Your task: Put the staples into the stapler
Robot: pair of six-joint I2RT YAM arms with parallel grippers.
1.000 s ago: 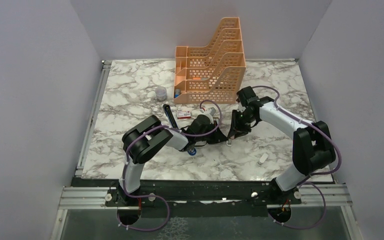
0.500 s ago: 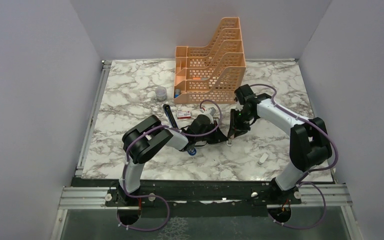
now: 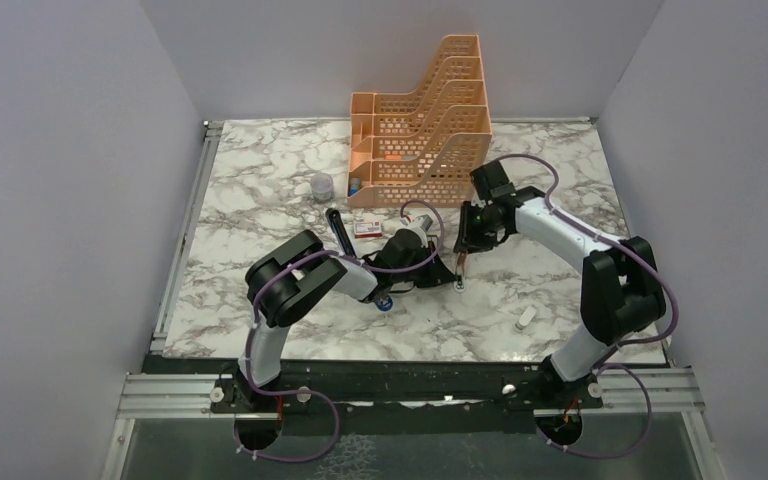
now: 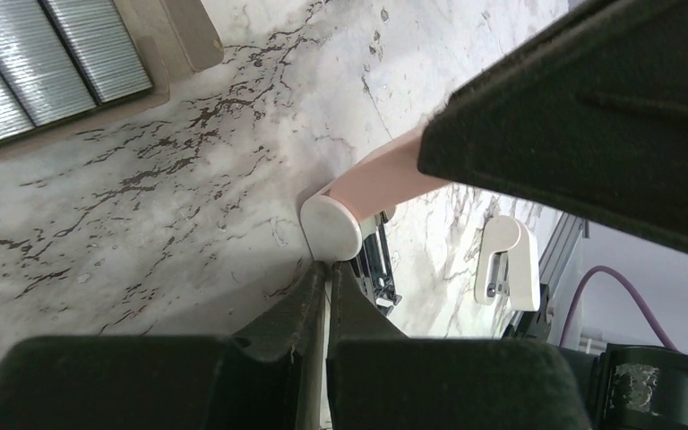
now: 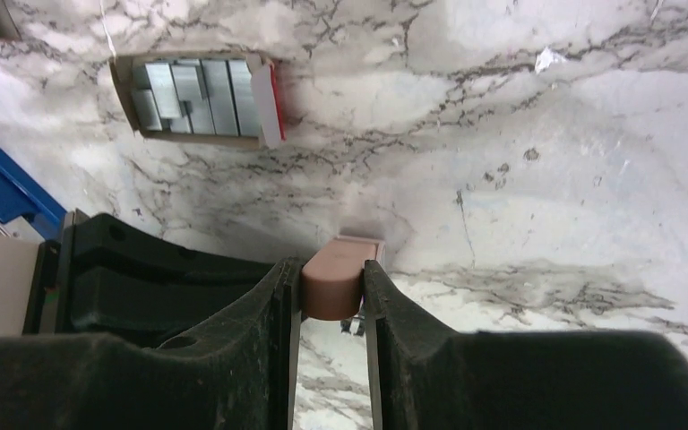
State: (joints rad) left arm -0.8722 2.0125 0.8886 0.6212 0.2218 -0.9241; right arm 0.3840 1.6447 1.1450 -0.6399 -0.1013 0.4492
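In the top view, a small clear round cup (image 3: 321, 186) stands left of centre on the white marble-patterned table (image 3: 260, 165). Just right of it lies a slim black stick-shaped object (image 3: 338, 230). Beside that is the staples' small red-and-white cardboard box (image 3: 367, 228). In the right wrist view it sits at the upper left, open, with grey metal strips side by side in its tray.

Below the box in the top view, a little of a round blue object (image 3: 385, 300) shows under the left forearm. The rest is hidden. In the right wrist view its blue body shows at the left edge.

At mid-frame the left gripper (image 4: 327, 273) lies low over the table. Its black jaws are together, with only a hairline slit between them. Whether anything thin sits in that slit cannot be told. A small bright metal piece (image 4: 381, 269) lies just right of its tips.

Just to the right, the right gripper (image 5: 331, 269) points down at the table. Its jaws are on the pink lid of the small open stapler (image 5: 336, 291), one finger on each side. The stapler's white round end is just beyond the left gripper's tips.

At the lower right a small white oblong piece (image 3: 526, 318) lies well apart from both grippers. A tall orange perforated plastic file organiser (image 3: 430, 110) stands at the upper centre.
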